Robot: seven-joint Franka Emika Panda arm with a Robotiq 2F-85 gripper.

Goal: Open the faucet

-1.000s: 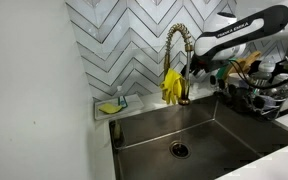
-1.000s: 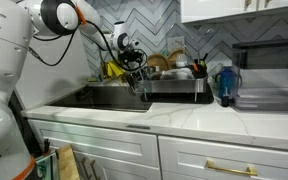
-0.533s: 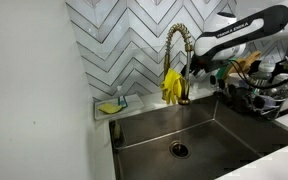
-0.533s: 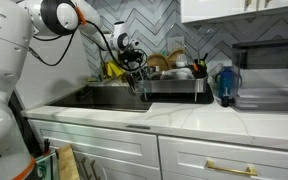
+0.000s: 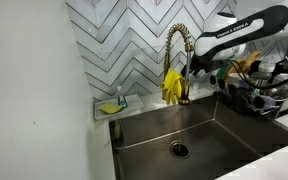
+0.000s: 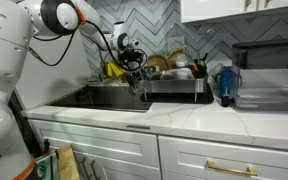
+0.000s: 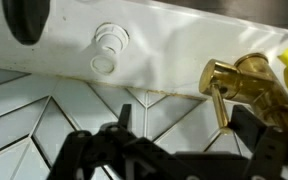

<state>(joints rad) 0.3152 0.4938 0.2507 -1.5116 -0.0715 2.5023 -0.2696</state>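
Observation:
The brass-gold gooseneck faucet [image 5: 177, 45] stands behind the sink against the chevron tile. In the wrist view its brass base [image 7: 246, 78] and slim side lever [image 7: 218, 105] show at the right. My gripper [image 7: 184, 125] is open, its two black fingers spread wide. The lever lies between them, close to the right-hand finger; I cannot tell whether they touch. In both exterior views the gripper [image 5: 193, 72] [image 6: 134, 66] sits right at the faucet's stem.
Yellow rubber gloves [image 5: 171, 86] hang beside the faucet. A steel sink [image 5: 199, 128] lies below. A dish rack [image 5: 262, 92] full of dishes stands beside the sink. A soap tray [image 5: 112, 105] sits at the sink's back corner. A blue bottle [image 6: 224, 85] stands on the counter.

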